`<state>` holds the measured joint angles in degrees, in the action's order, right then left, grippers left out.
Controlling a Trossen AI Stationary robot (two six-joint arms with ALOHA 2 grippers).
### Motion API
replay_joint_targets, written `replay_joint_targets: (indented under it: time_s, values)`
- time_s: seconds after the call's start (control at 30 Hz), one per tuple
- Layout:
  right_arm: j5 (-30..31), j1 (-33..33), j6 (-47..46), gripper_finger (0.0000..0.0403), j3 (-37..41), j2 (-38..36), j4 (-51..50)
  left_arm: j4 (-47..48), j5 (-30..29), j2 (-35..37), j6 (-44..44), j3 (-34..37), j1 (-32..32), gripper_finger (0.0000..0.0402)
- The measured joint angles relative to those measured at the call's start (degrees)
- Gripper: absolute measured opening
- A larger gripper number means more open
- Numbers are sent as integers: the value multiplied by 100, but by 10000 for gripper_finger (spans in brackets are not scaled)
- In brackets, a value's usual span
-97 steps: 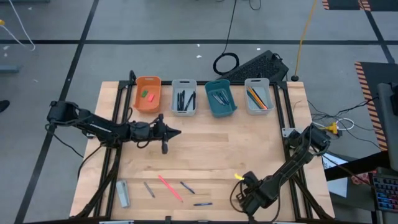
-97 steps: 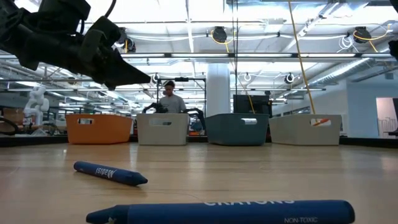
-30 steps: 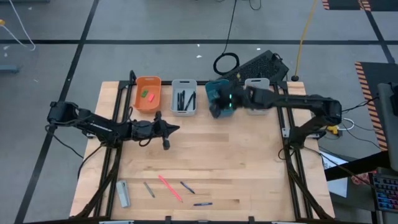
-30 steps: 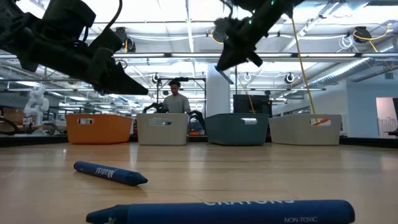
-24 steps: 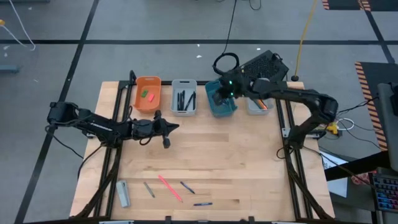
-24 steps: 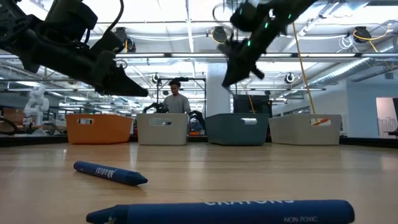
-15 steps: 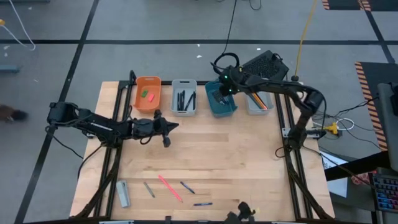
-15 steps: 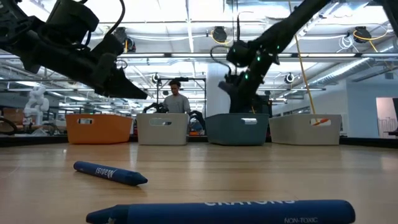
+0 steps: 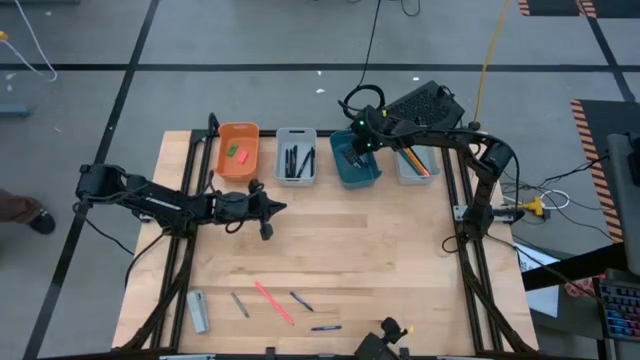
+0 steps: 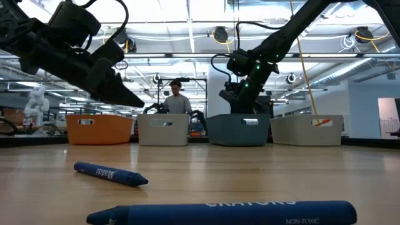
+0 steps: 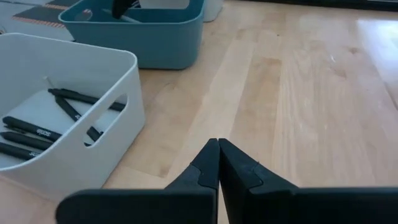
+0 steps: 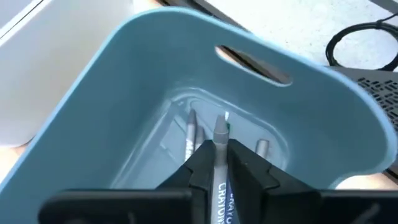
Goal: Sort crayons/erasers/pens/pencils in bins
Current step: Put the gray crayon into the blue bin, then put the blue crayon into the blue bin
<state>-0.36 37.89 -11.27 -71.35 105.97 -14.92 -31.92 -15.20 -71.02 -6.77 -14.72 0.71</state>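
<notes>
Grey crayon pinched in my right gripper, frame centre, above teal bin; release low, inside walls. Left gripper closed, empty.

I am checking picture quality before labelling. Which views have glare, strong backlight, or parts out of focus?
Low view: bright ceiling lights behind the arms turn the left gripper into a dark silhouette, and the nearest blue crayon looks soft. Right wrist view: the right gripper, holding a grey crayon, is sharp, and the teal bin shows mild sheen. High view: even light, no glare.
</notes>
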Motion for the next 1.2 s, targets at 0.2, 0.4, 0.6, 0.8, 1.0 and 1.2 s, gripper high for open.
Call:
replay_joint_targets:
  time_s: [0.2,0.4,0.6,0.8,1.0,1.2]
  values:
    - [9,7,0,65,0,0,1,60,21,0,-75,0,-7,3]
    - [15,7,60,99,0,-41,-22,50,26,0,-82,0,-7,5]
    - [356,-254,461,71,-4,-636,-33,39,28,0,-89,0,-2,6]
    - [504,-1124,757,5,-4,-1225,-62,40,23,0,-64,0,-4,8]
    - [633,-2356,361,13,-4,-1294,-51,49,-11,0,-48,0,-4,3]
    - [1372,-3712,-104,1,211,-1300,192,-22,-20,0,88,118,-65,5]
